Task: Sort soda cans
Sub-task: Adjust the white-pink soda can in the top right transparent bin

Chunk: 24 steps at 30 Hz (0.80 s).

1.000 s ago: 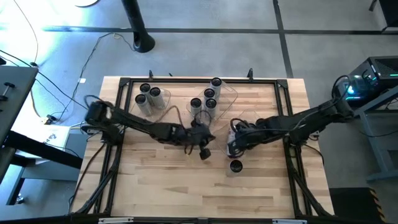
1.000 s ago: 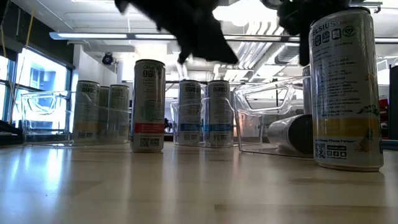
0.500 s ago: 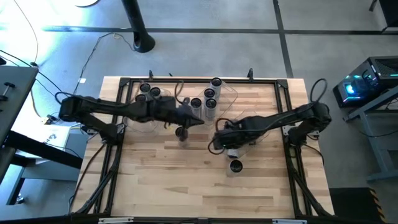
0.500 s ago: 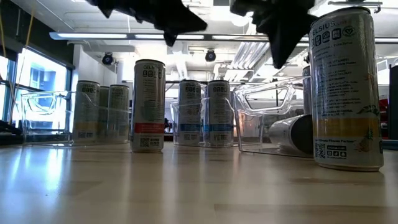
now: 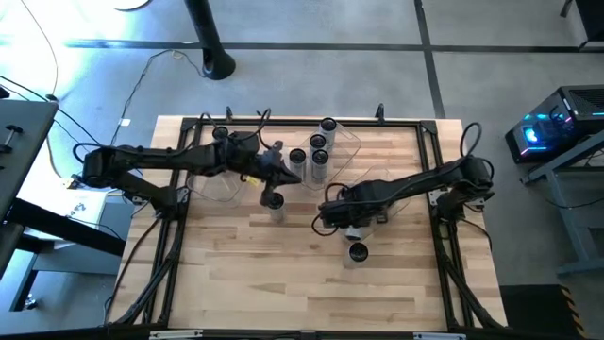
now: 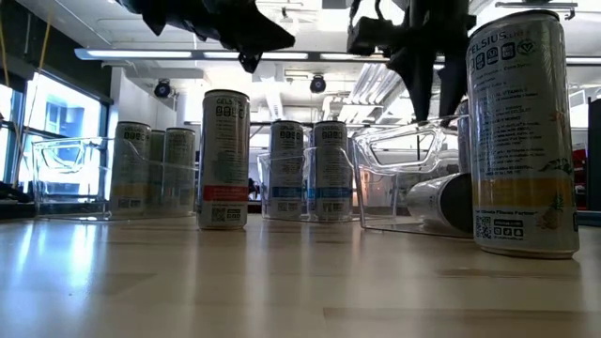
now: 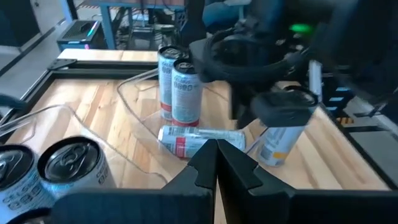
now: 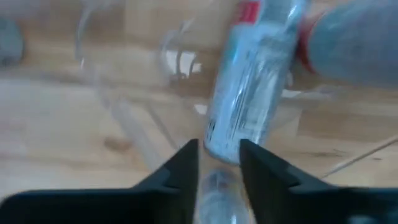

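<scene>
**Two arms working a half-sorted table of soda cans**

Nearest, one Celsius can is standing loose on the bare wood, and a red-banded can is waiting further in. The right gripper, fingers slightly apart and holding nothing I can make out, is hovering by a clear bin where one can is lying on its side. The left gripper, fingers together and empty, is hanging above the red-banded can. Farther back, binned cans are standing upright; sorting looks roughly two-thirds done.

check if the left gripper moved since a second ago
Yes. In the high view the left gripper has pulled back from the table's middle toward the far left bin, past the lone standing can.
</scene>
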Each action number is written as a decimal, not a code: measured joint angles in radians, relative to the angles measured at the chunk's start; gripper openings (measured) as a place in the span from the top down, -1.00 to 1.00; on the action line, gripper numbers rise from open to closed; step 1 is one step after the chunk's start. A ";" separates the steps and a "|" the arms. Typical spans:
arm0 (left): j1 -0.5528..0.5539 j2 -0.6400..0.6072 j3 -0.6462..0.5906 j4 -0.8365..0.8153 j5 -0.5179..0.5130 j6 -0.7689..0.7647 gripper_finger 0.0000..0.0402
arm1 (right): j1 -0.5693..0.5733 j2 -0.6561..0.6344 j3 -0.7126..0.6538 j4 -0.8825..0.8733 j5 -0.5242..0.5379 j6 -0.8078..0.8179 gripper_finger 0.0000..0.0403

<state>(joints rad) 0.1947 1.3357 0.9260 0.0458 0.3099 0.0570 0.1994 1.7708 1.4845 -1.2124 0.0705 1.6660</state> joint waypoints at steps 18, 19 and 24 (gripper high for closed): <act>0.067 0.000 0.000 0.001 0.074 -0.010 1.00 | -0.077 0.065 -0.025 -0.035 -0.089 0.062 -0.54; 0.067 0.000 0.000 0.001 0.074 -0.007 1.00 | -0.077 0.062 -0.045 -0.009 -0.111 0.052 -0.54; 0.067 0.000 0.000 0.003 0.074 -0.001 1.00 | -0.081 0.054 -0.131 0.063 -0.177 0.050 -0.54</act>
<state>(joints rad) 0.2619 1.3357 0.9260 0.0485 0.3840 0.0563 0.1180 1.8249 1.3539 -1.1490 -0.1061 1.7156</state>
